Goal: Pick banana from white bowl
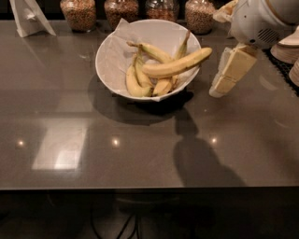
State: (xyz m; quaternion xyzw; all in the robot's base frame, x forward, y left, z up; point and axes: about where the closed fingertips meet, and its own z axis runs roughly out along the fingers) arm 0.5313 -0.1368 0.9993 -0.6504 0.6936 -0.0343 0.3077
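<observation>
- The step is the reach: the gripper [223, 84] hangs above the table [93, 154], just right of the bowl [103, 74], and holds nothing.
- It is open.
- The banana [175, 66] lies on top of the small bananas [135, 79] in the bowl. Its tip sticks out over the right rim, near the gripper.
- Next, I think the gripper must go left over the banana, line up across it, come down and close on its middle.
- It may bump the rim or grab a small banana too.
- The table is dark, smooth and shiny, with light spots and the arm's shadow [196, 158].
- Jars [78, 14] of grain stand in a row behind the bowl.
</observation>
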